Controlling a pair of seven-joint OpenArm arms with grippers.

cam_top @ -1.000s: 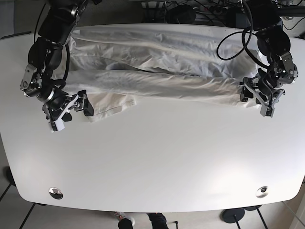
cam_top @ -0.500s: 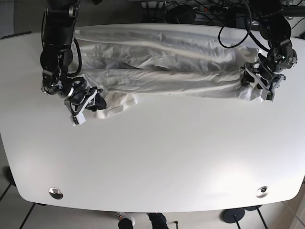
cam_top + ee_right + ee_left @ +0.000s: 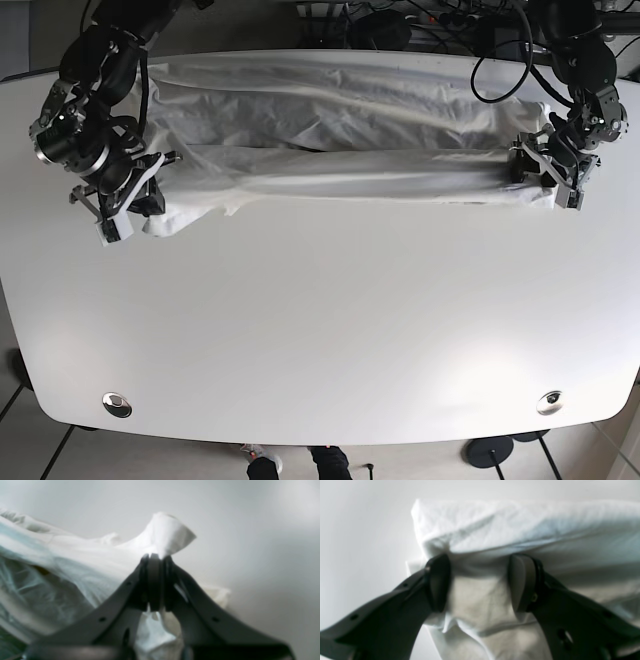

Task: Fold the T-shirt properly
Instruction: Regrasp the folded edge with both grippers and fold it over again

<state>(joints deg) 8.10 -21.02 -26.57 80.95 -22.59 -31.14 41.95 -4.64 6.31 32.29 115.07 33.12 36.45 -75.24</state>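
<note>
The T-shirt [image 3: 340, 140] is stretched lengthwise: right pincer [image 3: 155, 557] clenched on cloth, left pincer [image 3: 480, 580] parted around cloth. Next, folding over evenly.

T-shirt [image 3: 340, 135] across the table's [image 3: 330, 320] far half, an arm at each end

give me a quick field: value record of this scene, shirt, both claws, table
shirt: white T-shirt, stretched flat across the far side of the table
left claw: open, fingers either side of a bunched shirt edge
right claw: shut on the T-shirt, a fabric corner poking out above the tips
table: white table
</note>
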